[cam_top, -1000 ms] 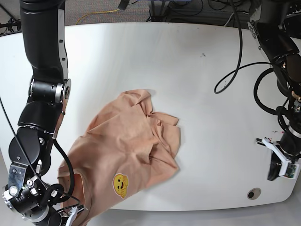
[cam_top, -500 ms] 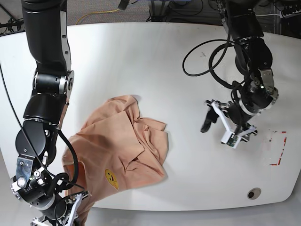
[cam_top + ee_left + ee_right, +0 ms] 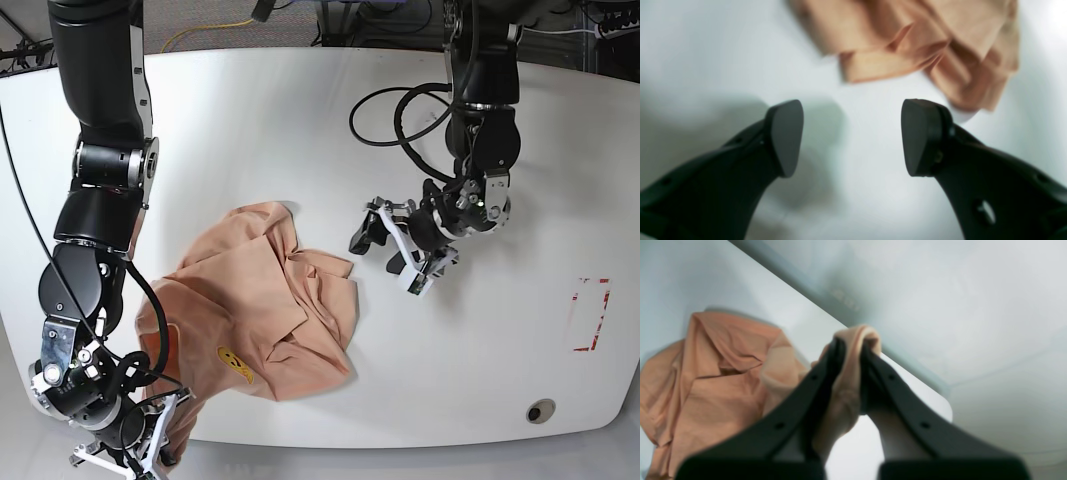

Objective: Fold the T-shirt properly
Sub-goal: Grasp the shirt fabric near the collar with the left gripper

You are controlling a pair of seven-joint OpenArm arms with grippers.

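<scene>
One tool, the right [image 3: 853,373], grips the T-shirt [image 3: 720,406]; the left tool [image 3: 853,138] gapes, holding nothing

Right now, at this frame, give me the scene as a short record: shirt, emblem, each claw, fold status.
garment: peach T-shirt, rumpled on the white table
emblem: yellow smiley face, facing up
left claw: open, empty, beside the shirt, not touching it
right claw: shut on a bunched part of the shirt, raising it
fold status: not yet neatly folded; layers overlap unevenly
table marking: red dashed outline, partly visible
table hole: round, near the front edge
</scene>
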